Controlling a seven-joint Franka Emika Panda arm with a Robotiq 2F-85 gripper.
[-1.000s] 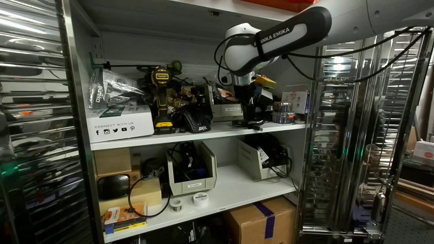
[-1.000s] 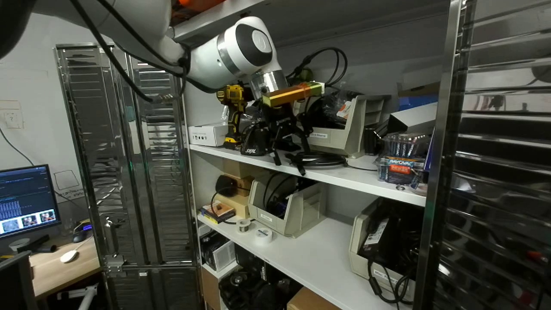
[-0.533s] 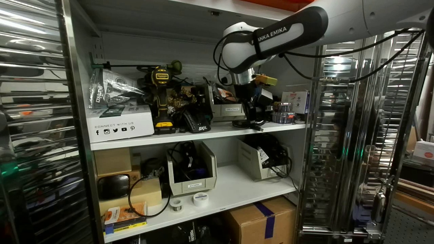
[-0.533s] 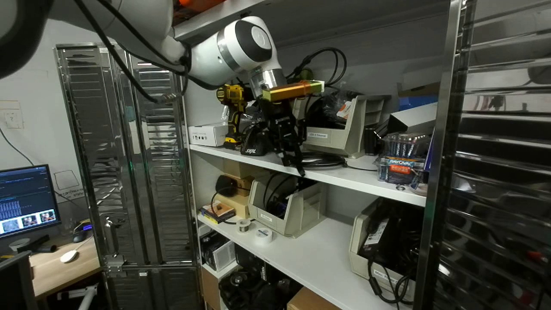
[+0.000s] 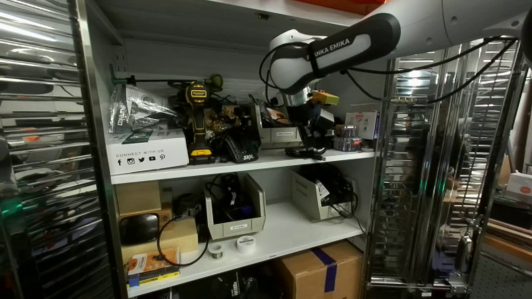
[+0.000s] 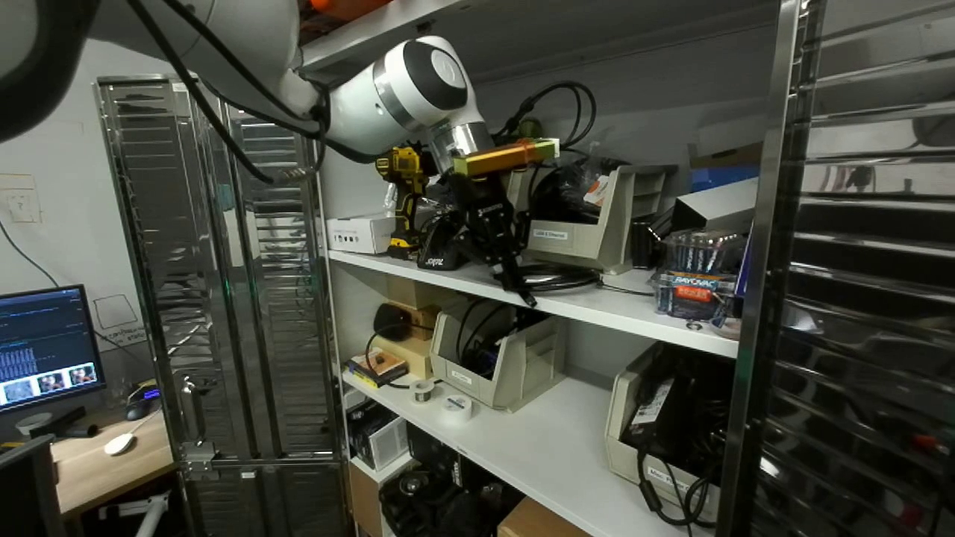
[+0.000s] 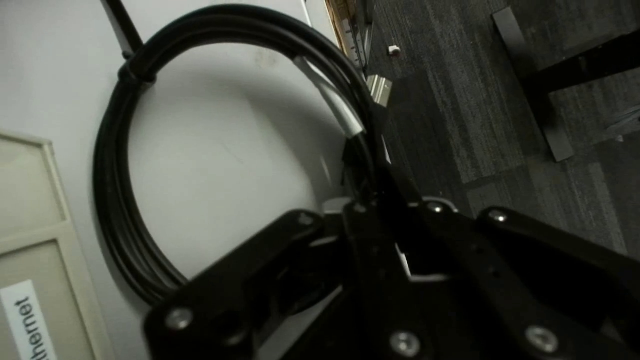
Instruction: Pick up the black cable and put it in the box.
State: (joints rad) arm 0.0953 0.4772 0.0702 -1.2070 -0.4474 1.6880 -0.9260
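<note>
The gripper (image 6: 524,291) is clenched on one side of the cable (image 7: 112,195), its jaws drawn together where the black strands run in between them. The cable lies coiled on the shelf (image 7: 220,135), the rest of its loop just beside the gripper. A metal plug (image 7: 380,90) sits near the gripper, at the shelf's edge. A yellow block (image 6: 507,158) is just above it. Behind, on the same shelf, stands the upper bin (image 6: 617,224). In both exterior views the drill (image 5: 198,124) and, nearer, the Skil item (image 5: 245,145) are left of the gripper, the Rayovac pack (image 6: 690,283) right. Below it are the left bin (image 6: 489,391) and right bin (image 6: 623,440). Which bin the task means, I cannot tell.
</note>
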